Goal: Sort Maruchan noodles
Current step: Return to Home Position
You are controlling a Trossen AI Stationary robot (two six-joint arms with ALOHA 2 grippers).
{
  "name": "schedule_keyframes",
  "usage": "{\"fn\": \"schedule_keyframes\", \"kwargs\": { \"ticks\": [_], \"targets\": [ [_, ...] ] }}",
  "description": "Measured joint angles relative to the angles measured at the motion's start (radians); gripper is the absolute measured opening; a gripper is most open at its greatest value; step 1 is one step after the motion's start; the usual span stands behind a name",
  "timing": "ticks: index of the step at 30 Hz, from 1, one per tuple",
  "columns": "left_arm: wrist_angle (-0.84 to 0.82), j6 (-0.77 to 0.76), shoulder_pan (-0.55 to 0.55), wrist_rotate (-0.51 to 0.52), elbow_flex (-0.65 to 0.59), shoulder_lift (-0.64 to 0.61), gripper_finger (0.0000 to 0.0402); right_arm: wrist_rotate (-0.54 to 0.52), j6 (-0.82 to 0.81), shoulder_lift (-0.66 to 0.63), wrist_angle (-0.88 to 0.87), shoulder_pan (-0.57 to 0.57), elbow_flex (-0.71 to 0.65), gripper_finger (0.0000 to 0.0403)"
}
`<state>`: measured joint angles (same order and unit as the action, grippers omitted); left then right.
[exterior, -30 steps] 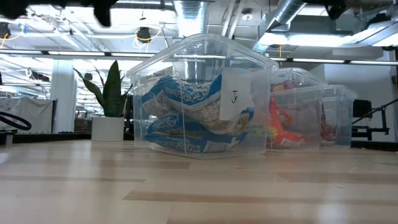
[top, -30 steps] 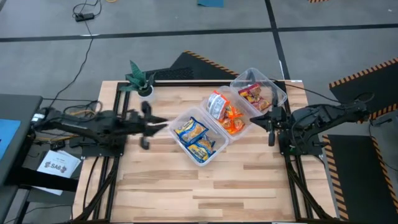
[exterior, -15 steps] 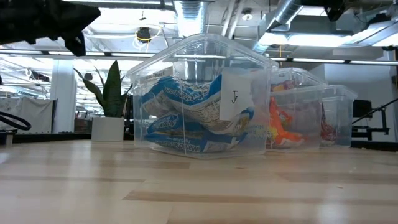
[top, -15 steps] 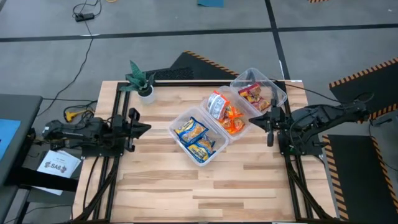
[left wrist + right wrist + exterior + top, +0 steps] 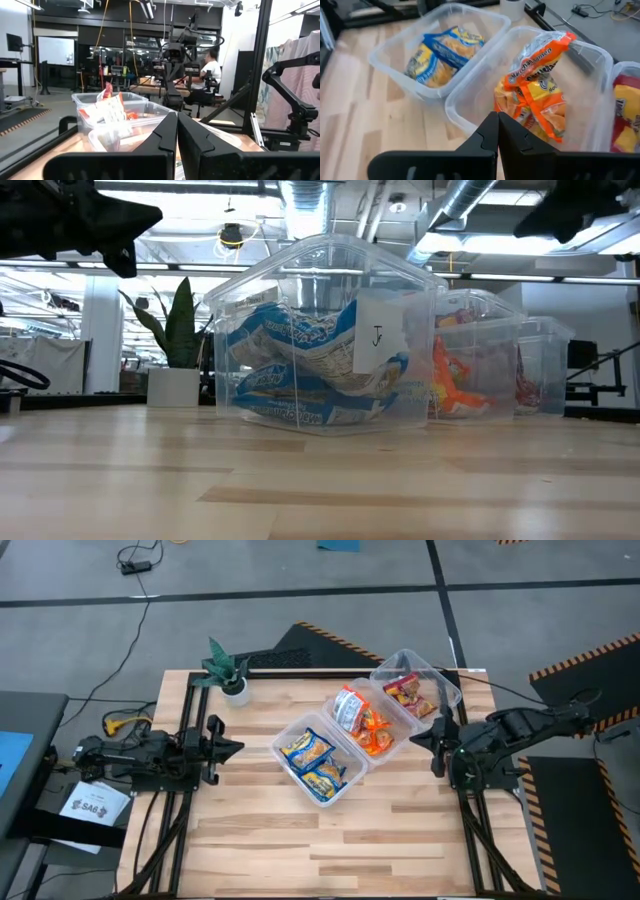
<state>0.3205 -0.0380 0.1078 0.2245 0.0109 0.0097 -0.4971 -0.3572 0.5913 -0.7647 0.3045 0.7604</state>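
Note:
Three clear tubs sit in a diagonal row on the table. The near tub (image 5: 321, 758) holds blue-and-yellow noodle packets (image 5: 313, 760). The middle tub (image 5: 366, 720) holds orange packets (image 5: 540, 95). The far tub (image 5: 415, 686) holds dark red-brown packets (image 5: 407, 692). My left gripper (image 5: 232, 748) hangs shut over the table's left edge, clear of the tubs. My right gripper (image 5: 420, 740) hovers shut at the right edge, beside the middle tub.
A small potted green plant (image 5: 228, 671) stands at the far left corner of the table. Bare wood (image 5: 330, 840) stretches across the near half of the table. Black frame rails (image 5: 470, 830) run along both side edges. A person sits in the room beyond, in the left wrist view.
My left gripper has drawn back from over the table toward its left edge and now hangs there. My right gripper has stayed near the right edge, shifting only slightly. The tubs and packets have not moved.

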Motion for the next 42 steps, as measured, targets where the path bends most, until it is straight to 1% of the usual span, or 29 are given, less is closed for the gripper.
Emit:
{"fn": "schedule_keyframes", "kwargs": {
  "ticks": [3,5,9,12,13,15,18,23,26,29,31,36,37,39,42],
  "targets": [
    [-0.001,0.001,0.0,0.0,0.0,0.0,0.0,-0.001,-0.017,-0.027,0.032,0.018,-0.038,0.0027],
    [-0.001,0.006,0.0,0.0,0.0,0.0,0.0,-0.001,0.006,-0.06,0.113,0.036,-0.108,0.0027],
    [-0.001,0.007,0.0,0.0,0.0,0.0,0.0,0.001,0.104,-0.164,0.326,0.057,-0.284,0.0027],
    [0.0,0.003,0.0,0.0,0.0,0.0,0.0,0.002,0.2,-0.251,0.483,0.041,-0.387,0.0026],
    [0.001,0.003,0.0,0.0,0.0,0.0,0.0,0.008,0.235,-0.282,0.527,0.03,-0.414,0.0024],
    [0.007,0.007,0.0,0.0,-0.001,0.0,0.0,0.054,0.287,-0.349,0.591,0.001,-0.449,0.0019],
    [0.002,0.015,0.0,0.0,0.002,0.0,0.0,0.123,0.304,-0.45,0.599,-0.05,-0.482,0.0013],
    [0.001,0.016,0.0,0.0,0.003,0.0,0.0,0.181,0.283,-0.591,0.601,-0.129,-0.564,0.0012],
    [-0.015,0.016,0.0,0.0,0.004,0.001,0.0,0.226,0.269,-0.589,0.627,-0.164,-0.613,0.0012],
    [-0.025,0.016,0.0,-0.001,0.002,0.001,0.0,0.274,0.244,-0.561,0.697,-0.194,-0.631,0.0012],
    [-0.043,0.01,0.0,0.0,0.001,0.001,0.0,0.294,0.236,-0.562,0.691,-0.207,-0.662,0.0012],
    [-0.122,-0.039,0.0,-0.001,0.001,0.002,0.0,0.296,0.233,-0.57,0.711,-0.216,-0.713,0.0012],
    [-0.138,-0.049,0.0,-0.001,0.001,0.001,0.0,0.295,0.234,-0.571,0.745,-0.216,-0.725,0.0012],
    [-0.179,-0.054,0.0,-0.001,0.001,0.002,0.0,0.311,0.251,-0.569,0.78,-0.214,-0.734,0.0012],
    [-0.237,-0.076,0.0,-0.002,0.0,0.001,0.0,0.328,0.261,-0.566,0.775,-0.213,-0.735,0.0012]
  ]
}}
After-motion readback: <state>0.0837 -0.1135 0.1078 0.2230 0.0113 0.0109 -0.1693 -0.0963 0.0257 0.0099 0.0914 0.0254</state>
